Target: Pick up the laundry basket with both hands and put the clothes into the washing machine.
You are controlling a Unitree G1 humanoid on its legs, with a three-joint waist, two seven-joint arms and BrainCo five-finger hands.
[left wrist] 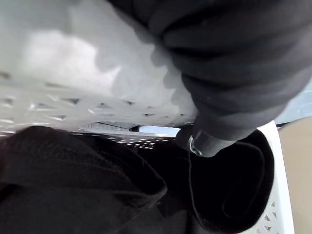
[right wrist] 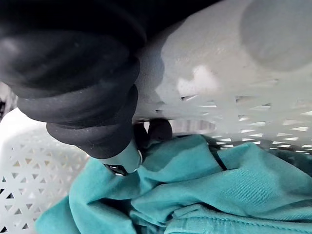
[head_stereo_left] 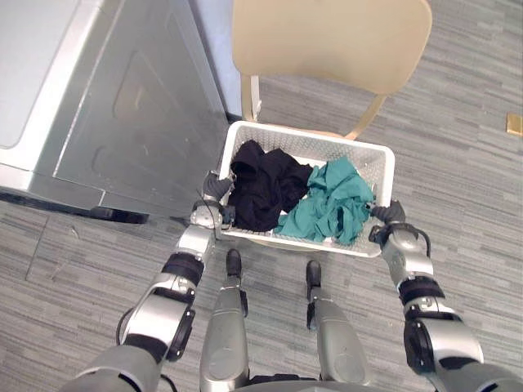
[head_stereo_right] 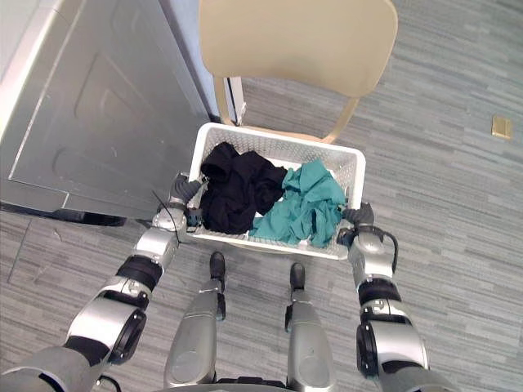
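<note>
Laundry basket (head_stereo_left: 374, 166) upright, long axis crosswise; left hand (head_stereo_left: 214, 189), right hand (head_stereo_left: 391, 215) grip ends.

Bright even light w/ soft shadows; glare patch on basket (left wrist: 58, 53) wall.

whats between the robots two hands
The white laundry basket, holding a black garment and a teal garment, spans from left hand to right hand; the left eye view shows it.
</note>
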